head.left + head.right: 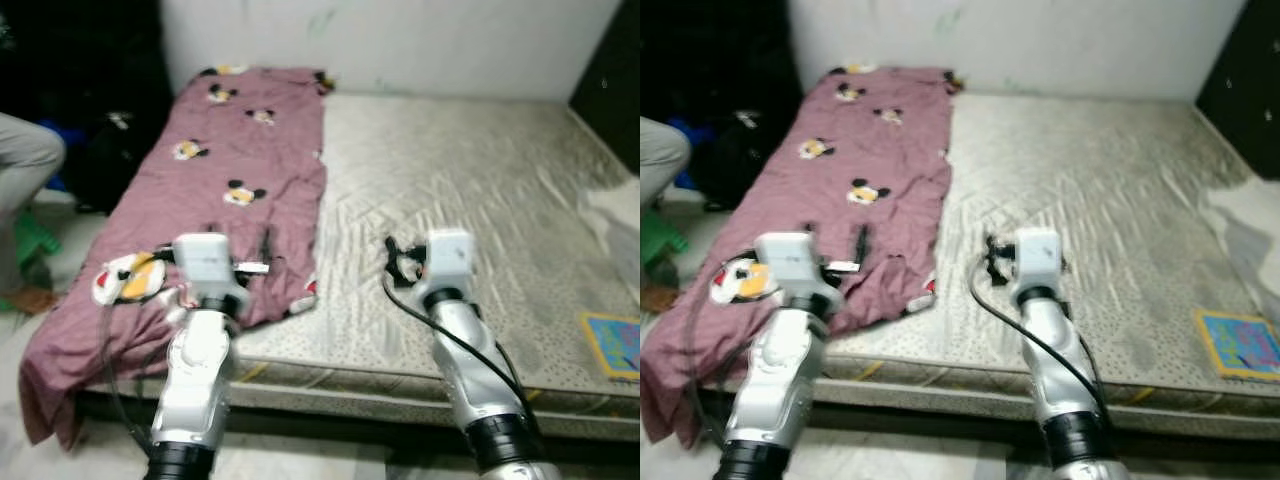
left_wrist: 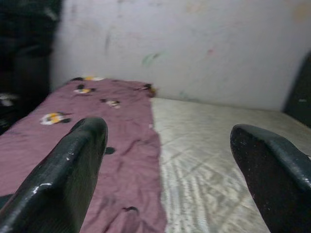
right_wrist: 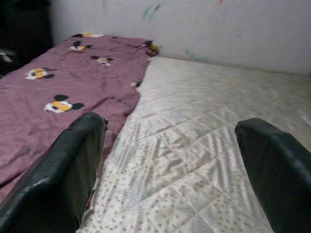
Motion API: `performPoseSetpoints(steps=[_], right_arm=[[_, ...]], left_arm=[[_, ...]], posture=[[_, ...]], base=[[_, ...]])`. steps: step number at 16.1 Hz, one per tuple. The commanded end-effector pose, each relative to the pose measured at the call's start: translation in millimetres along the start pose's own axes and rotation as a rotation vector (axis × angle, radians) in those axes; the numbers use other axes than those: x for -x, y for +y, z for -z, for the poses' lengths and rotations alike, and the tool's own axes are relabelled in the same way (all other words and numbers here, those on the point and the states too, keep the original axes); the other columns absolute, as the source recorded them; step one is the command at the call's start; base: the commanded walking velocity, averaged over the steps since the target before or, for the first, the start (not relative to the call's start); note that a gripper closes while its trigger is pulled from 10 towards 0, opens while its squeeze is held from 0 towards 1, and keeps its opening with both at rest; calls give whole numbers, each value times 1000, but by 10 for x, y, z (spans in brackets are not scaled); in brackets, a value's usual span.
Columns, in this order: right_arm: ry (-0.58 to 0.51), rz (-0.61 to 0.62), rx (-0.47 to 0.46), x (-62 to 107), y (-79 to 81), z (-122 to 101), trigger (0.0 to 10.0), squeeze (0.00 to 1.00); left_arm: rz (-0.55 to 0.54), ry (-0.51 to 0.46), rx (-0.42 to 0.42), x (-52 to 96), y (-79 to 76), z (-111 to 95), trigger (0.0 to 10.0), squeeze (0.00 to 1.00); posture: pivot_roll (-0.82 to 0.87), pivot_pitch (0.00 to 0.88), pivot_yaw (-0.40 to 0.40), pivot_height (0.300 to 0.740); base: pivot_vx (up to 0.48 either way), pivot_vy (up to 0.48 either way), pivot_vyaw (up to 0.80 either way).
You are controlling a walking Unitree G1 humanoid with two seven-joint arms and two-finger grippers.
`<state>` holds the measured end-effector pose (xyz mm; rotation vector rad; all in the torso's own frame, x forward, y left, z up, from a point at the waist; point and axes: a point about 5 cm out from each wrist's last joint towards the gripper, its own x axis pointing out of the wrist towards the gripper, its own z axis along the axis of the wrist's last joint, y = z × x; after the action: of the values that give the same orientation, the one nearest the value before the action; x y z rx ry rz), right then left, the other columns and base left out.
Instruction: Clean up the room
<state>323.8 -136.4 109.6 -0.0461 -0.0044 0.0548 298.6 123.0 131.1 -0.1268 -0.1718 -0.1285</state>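
A mattress (image 1: 470,200) is seen ahead, lying raised off the floor (image 1: 60,260) against a white wall (image 1: 400,40). A maroon sheet (image 1: 210,180) with cartoon prints is spread over the mattress's left part; its near end hangs over the front edge to the floor. The rest of the mattress is bare, quilted and grey.

A small printed square item (image 1: 612,345) lies flat near the front right corner of the mattress. A pale crumpled cloth (image 1: 615,215) lies at the right edge, well apart from the sheet.

The left gripper (image 2: 165,160) is held above the near end of the sheet; its jaws are spread wide apart and nothing is held. The right gripper (image 3: 170,165) is held above the bare mattress, just beside the sheet's right edge; its jaws are likewise wide apart and empty.

A person's knee in grey fabric (image 1: 25,160) is seen at the left, beside the mattress. Dark objects stand behind it in the corner; these cannot be identified.
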Motion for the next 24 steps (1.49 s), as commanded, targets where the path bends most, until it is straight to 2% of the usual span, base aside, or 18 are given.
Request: performPoseSetpoints(steps=[1,8,15,18,21,24], right_arm=[[-22,-6,-5,-24,37,-57,10000,0],[-27,-14,-3,-35,51,-58,10000,0],[-32,-8,-1,-43,49,-66,10000,0],[-33,-6,-5,-49,51,-72,10000,0],[-36,-4,-7,-53,50,-75,10000,0],[-34,-2,-6,-61,42,-79,10000,0]], left_arm=[[5,-16,-4,1,38,-37,10000,0],[24,-21,4,-4,45,-50,10000,0],[28,-20,12,-6,28,-45,10000,0],[-45,11,-20,-32,35,-5,10000,0],[-40,9,-1,-36,43,-10,10000,0],[-44,15,10,-49,33,-10,10000,0]], posture=[[-78,31,-25,740],[-74,26,-24,740],[-78,31,-22,740],[-78,37,-21,740],[-79,40,-21,740],[-80,43,-23,740]], base=[[0,0,0],[268,0,-562],[319,0,0],[0,0,0],[0,0,0],[0,480,0]])
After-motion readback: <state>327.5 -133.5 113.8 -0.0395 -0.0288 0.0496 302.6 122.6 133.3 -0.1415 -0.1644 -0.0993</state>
